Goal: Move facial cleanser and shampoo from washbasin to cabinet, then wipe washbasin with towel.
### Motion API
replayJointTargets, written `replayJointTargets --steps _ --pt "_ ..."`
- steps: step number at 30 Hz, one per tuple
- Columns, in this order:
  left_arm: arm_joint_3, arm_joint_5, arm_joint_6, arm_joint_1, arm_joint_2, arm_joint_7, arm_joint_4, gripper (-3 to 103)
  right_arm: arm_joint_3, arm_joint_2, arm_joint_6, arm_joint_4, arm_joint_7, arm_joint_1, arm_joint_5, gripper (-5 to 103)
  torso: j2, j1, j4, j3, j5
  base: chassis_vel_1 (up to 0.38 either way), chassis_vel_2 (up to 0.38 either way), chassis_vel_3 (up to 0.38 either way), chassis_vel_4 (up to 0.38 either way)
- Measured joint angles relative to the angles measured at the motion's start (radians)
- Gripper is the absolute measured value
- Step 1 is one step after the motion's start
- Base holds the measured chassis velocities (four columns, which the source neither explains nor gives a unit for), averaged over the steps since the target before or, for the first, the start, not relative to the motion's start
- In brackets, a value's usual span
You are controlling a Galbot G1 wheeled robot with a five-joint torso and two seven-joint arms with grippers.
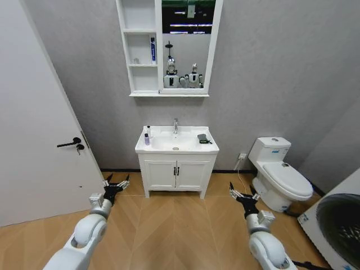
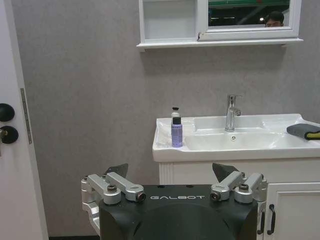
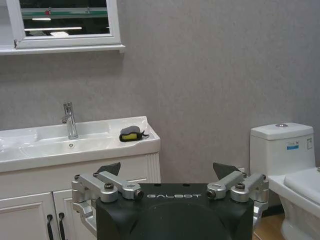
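The white rectangular ceramic washbasin [image 1: 176, 142] with its chrome tap [image 1: 175, 125] sits against the grey wall on a low white two-door cupboard [image 1: 176, 174], well ahead of the robot across a wide stretch of bare wooden floor [image 1: 174, 225]. On the basin's left rim stand a small purple bottle with a black cap [image 2: 177, 132] and, just behind it, a second small black-capped bottle [image 2: 175, 112]. On the right rim lies the small dark grey folded towel [image 1: 203, 138], close to the outer edge. Above, the tall white cabinet of open shelves [image 1: 140, 48] joined to a mirror hangs on the wall; a blue tube [image 1: 152, 49] stands in its middle compartment. The left gripper [image 1: 116, 184] hovers high over the floor left of the cupboard, fingers spread wide and empty. The right gripper [image 1: 243, 195] hovers likewise, wide open and empty, between the cupboard and the white toilet [image 1: 278, 174]. A white door [image 1: 34, 140] borders the left side.
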Motion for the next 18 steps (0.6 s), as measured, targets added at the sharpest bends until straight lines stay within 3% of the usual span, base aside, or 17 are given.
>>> replayJointTargets --steps 6,12,18 --pt "-0.023 0.012 -0.009 0.029 -0.008 0.013 -0.014 96 -0.003 0.012 -0.021 0.036 0.028 -0.021 -0.001 100 0.000 0.000 0.0001 0.000 -0.0002 0.000 0.000 0.000 0.000" --pt "0.000 -0.009 -0.008 -0.035 0.025 0.012 -0.009 96 -0.015 -0.053 -0.008 0.043 0.018 -0.008 0.005 100 0.000 0.000 -0.0001 0.000 -0.0001 0.000 0.000 0.000 0.000" --pt "0.007 -0.005 -0.008 -0.037 0.020 -0.001 0.000 96 -0.039 -0.015 0.001 0.069 0.034 -0.046 -0.021 100 0.000 0.000 -0.0003 0.000 0.0002 0.000 0.000 0.000 0.000"
